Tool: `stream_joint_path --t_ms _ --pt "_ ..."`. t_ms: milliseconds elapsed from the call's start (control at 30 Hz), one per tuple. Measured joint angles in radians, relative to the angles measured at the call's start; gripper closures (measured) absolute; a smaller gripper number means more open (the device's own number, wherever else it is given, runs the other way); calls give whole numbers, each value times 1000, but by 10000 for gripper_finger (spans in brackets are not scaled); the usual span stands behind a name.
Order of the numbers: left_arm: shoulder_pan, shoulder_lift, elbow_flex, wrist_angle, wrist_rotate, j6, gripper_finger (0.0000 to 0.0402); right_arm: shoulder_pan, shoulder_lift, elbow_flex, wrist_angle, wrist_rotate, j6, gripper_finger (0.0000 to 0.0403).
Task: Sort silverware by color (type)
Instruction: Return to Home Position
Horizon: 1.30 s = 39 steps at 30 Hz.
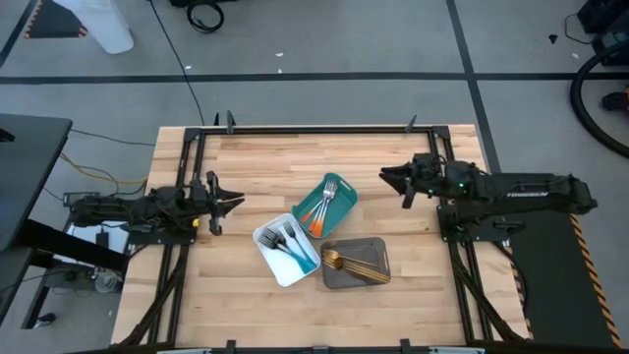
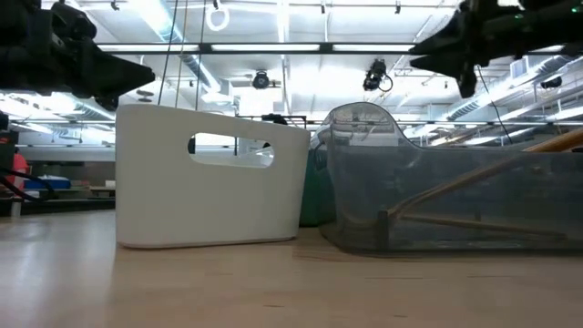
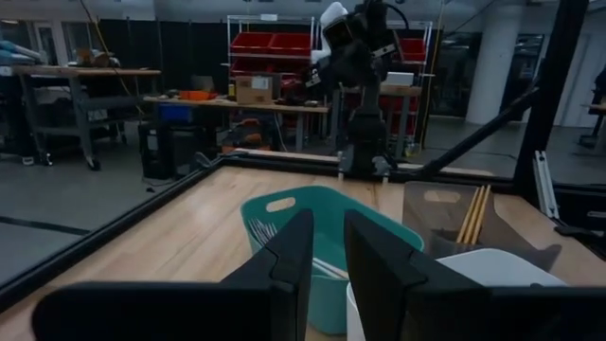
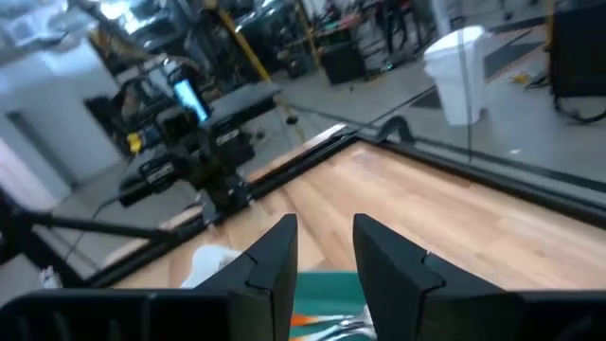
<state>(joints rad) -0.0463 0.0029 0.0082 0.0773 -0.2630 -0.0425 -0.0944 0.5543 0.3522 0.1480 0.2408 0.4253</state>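
High view: left gripper (image 1: 232,202) and right gripper (image 1: 393,183) hang empty, jaws spread; between them orange-handled silver forks (image 1: 321,214) fill the teal tray (image 1: 335,179), blue-handled forks (image 1: 291,246) the white tray (image 1: 282,276), gold forks (image 1: 356,264) the grey tray (image 1: 382,250). Sorting looks finished.

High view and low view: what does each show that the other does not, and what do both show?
Only the high view shows the blue-handled forks in the white tray and the orange-handled forks in the teal tray. Only the low view shows the white tray's handle slot and the ceiling lights. Both show the trays, the gold pieces in the grey tray, and the left tool and right tool, open, apart from the trays.
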Motion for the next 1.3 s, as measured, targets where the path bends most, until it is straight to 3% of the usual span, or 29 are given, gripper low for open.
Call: stream_joint_path --t_ms 400,667,1000,1167,1300 --pt "0 2 0 -22 22 -22 355 0 -239 -206 105 138 13 341" --pt "5 2 0 -26 23 -5 390 1 -344 -340 180 147 27 385" --pt "6 2 -1 -23 4 -3 394 26 -380 -346 134 176 50 394" --pt "6 3 -1 -22 -1 77 393 29 -376 -346 131 193 46 393" --pt "6 3 -2 -2 -4 -67 393 29 -376 -346 131 166 -53 393"
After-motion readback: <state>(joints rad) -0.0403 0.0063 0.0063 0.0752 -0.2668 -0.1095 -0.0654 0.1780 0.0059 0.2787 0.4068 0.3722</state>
